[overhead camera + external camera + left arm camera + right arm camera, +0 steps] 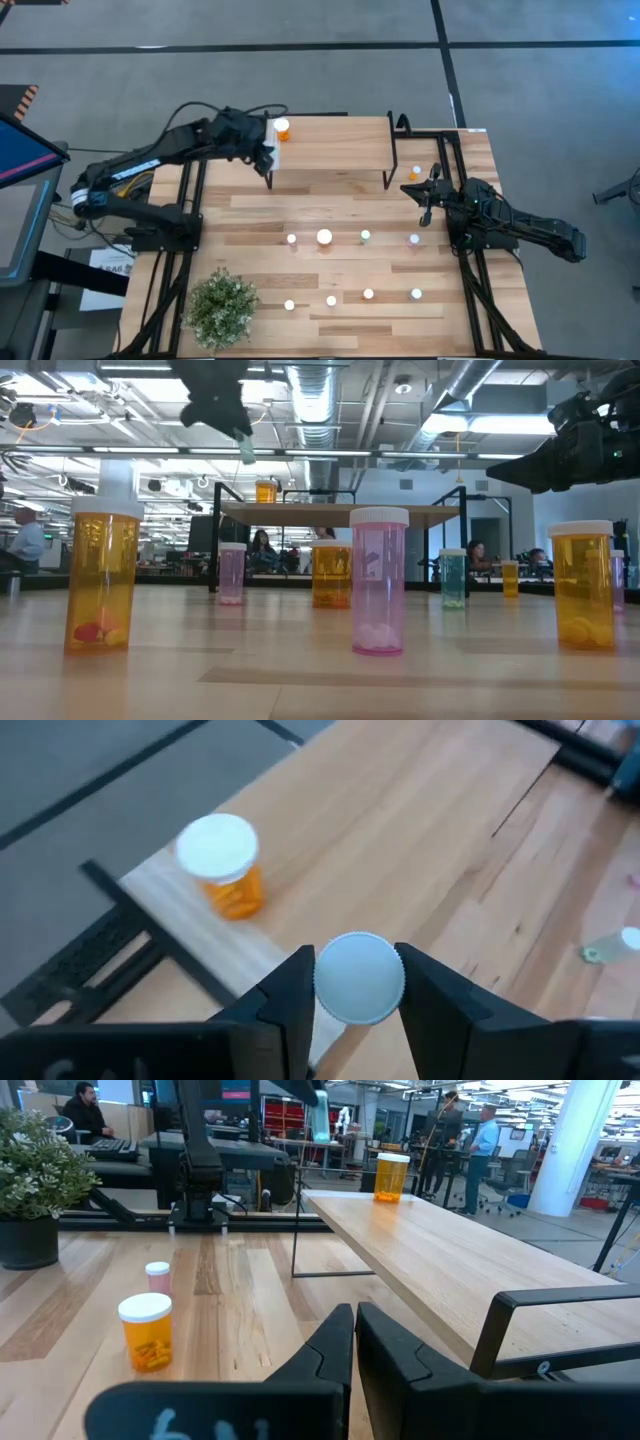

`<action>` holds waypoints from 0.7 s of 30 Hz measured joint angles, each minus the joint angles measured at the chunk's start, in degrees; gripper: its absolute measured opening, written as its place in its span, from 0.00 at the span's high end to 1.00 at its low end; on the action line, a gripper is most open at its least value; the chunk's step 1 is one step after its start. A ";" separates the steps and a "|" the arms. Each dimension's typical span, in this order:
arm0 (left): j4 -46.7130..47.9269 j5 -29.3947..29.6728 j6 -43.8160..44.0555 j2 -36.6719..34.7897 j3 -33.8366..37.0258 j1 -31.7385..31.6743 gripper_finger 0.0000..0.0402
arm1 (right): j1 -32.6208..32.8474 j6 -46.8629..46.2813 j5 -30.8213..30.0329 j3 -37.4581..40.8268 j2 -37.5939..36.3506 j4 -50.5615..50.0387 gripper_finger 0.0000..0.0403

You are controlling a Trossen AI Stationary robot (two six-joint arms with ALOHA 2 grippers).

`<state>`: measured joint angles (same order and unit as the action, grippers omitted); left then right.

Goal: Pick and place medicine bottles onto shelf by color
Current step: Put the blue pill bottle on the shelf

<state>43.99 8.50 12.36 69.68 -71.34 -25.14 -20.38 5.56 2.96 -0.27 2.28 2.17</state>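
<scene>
The shelf (365,145) stands at the table's far side, with one orange bottle (282,128) upright on its left end. My left gripper (268,148) hovers over that end, beside the orange bottle (225,870), shut on a teal-green bottle (246,449) with a white cap. My right gripper (425,196) is shut and empty just in front of the shelf's right end, near a small orange bottle (415,173). Several more bottles stand upright on the table in two rows (324,237) (368,294). My left gripper pinches the teal-green bottle at its white cap (328,982) between the two fingers, one finger on each side. The fingers come from above, slanting down. The bottle hangs below them (246,449), roughly upright, lifted clear above the shelf top.
A potted plant (222,308) stands at the near left corner. The shelf's black legs (391,160) and a black frame (445,150) stand close to my right gripper. People sit and stand in the room beyond the table (85,1108).
</scene>
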 joint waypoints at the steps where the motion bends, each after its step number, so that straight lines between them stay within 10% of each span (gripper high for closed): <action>1: 0.02 -0.19 -0.48 1.55 -0.70 0.12 0.72 | 0.00 -0.02 0.02 0.00 0.00 0.00 0.89; 21: 5.59 3.34 -4.57 13.94 -6.94 -0.50 0.72 | 0.00 -0.02 0.00 0.00 0.00 0.00 0.89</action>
<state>49.58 11.84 7.79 83.61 -78.28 -25.64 -20.38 5.54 2.96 -0.27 2.28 2.17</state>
